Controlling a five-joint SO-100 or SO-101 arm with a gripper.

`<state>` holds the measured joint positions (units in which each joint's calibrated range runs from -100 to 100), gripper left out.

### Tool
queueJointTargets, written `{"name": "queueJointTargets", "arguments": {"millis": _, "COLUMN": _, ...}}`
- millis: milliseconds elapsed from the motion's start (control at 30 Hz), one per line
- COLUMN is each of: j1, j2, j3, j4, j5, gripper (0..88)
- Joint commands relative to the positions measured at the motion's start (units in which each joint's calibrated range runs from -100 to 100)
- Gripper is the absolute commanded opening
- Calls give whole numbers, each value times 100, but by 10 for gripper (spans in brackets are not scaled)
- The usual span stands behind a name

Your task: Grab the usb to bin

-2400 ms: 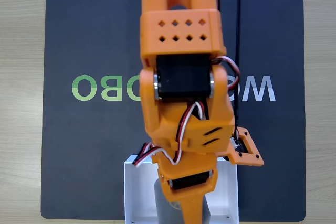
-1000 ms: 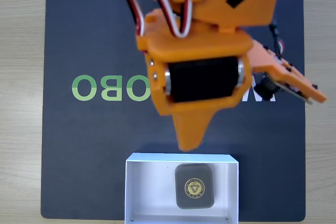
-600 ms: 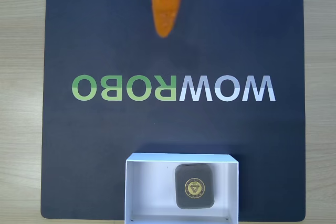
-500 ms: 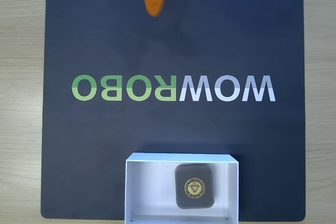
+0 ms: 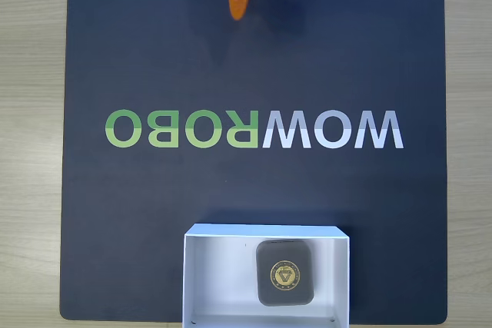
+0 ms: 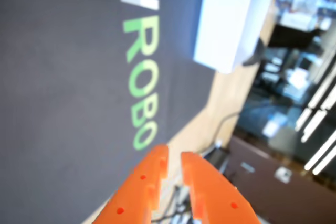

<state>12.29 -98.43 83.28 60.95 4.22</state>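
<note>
Resting flat in the right half of the bin [image 5: 201, 274], near the lower edge of the fixed view, the usb [image 5: 286, 272] lies with its gold emblem upward; the delivery appears done. Small, rigid and probably light, with smooth rounded edges that could slip, it would best be taken across two opposite flat sides. Beyond the bin stretches the dark mat [image 5: 138, 59] with its mirrored green-and-white lettering, laid on the pale wooden desk [image 5: 31, 113]. Farthest off, the orange tool [image 6: 174, 163] hangs above the mat, jaws nearly together with a narrow gap, holding and touching nothing.
</note>
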Motion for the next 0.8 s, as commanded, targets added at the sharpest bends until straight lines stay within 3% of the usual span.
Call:
{"name": "queueJointTargets", "arguments": {"millis": 0, "j1": 17, "j2": -47, "j3": 308, "j4": 29, "j5": 25, "gripper": 30}}
{"name": "queueJointTargets", "arguments": {"millis": 133, "j1": -84, "j2": -72, "j3": 669, "j4": 317, "j5": 20, "gripper": 30}}
{"name": "queueJointTargets", "arguments": {"millis": 267, "j1": -135, "j2": -72, "j3": 723, "j4": 1304, "j5": -22, "gripper": 26}}
{"name": "queueJointTargets", "arguments": {"millis": 767, "j1": -84, "j2": -81, "j3": 868, "j4": 1269, "j5": -7, "gripper": 21}}
